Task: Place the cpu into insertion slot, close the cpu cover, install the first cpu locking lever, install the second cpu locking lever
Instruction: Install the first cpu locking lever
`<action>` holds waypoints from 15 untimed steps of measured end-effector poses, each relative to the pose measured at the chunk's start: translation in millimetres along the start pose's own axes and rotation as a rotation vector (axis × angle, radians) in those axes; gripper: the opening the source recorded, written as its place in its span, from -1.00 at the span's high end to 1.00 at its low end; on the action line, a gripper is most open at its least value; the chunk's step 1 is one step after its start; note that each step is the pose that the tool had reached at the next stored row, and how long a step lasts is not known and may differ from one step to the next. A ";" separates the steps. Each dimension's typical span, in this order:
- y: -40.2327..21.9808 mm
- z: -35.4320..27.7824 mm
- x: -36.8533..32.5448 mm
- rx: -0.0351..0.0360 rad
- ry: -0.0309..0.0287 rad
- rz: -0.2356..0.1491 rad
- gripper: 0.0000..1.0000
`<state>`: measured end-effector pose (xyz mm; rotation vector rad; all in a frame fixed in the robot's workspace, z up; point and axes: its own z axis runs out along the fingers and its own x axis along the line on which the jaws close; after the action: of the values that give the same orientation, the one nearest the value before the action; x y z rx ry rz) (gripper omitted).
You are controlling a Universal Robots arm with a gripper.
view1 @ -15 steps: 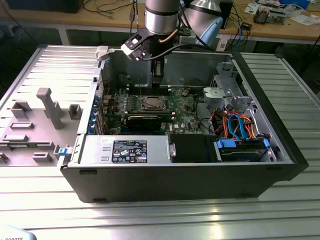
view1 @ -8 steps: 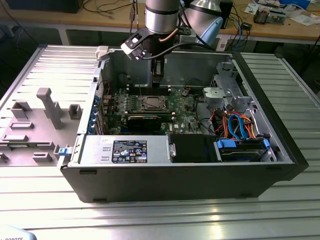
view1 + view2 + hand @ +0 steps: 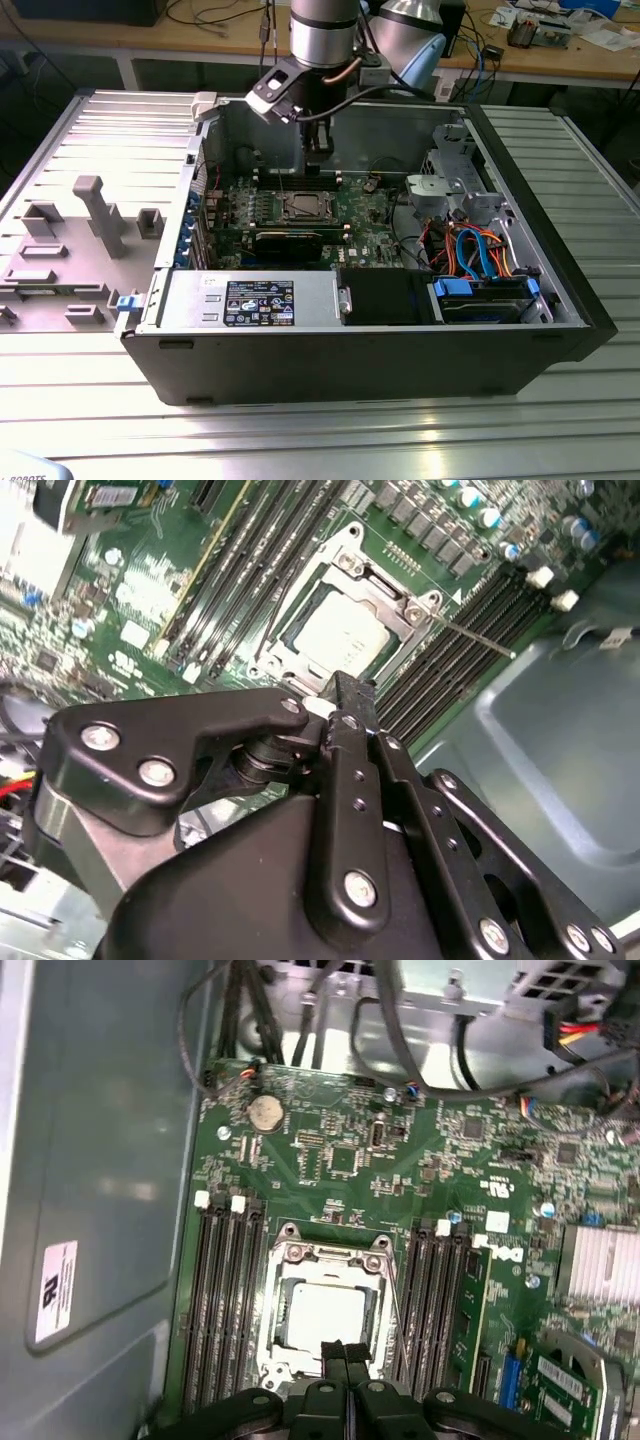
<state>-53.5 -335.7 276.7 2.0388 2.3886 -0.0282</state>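
Starting at the exterior view's left, what lay there?

A grey fixture tray with raised blocks lay flat on the slatted surface (image 3: 300, 440). I judged it was there to hold parts, separate from the open computer case (image 3: 400, 360).

And in the middle?

The cpu (image 3: 322, 1318) sat in the insertion slot (image 3: 278, 1368) on the green board, silver face up. The cpu cover (image 3: 325, 1263) framed it and looked folded down over it, with the chip's face bare in its window.

Were the levers latched?

I could not say for certain. In the second wrist view a thin locking lever (image 3: 470, 637) stuck out over the black memory slots (image 3: 450, 675), which read to me as not hooked down.

Where was the end effector?

The end effector (image 3: 345, 1352) hung close over the slot's edge, its fingers pressed together with nothing between them. A narrow tip like that suited pushing a plate or a rod, I thought, rather than grasping. Whether it touched the cover I could not tell.

And on the right?

The drive cage (image 3: 450, 185) and the orange and blue cables (image 3: 470, 250) stood well apart from the slot, out of the arm's way.
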 end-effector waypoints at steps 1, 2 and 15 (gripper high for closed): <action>0.0 0.0 0.0 -0.0003 -0.0003 -0.024 0.79; 0.0 0.0 0.0 -0.0006 -0.0005 -0.044 0.79; -0.1 0.0 0.0 -0.0021 -0.0020 -0.164 0.79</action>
<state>-53.7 -335.6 276.6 1.8354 2.5464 -0.0278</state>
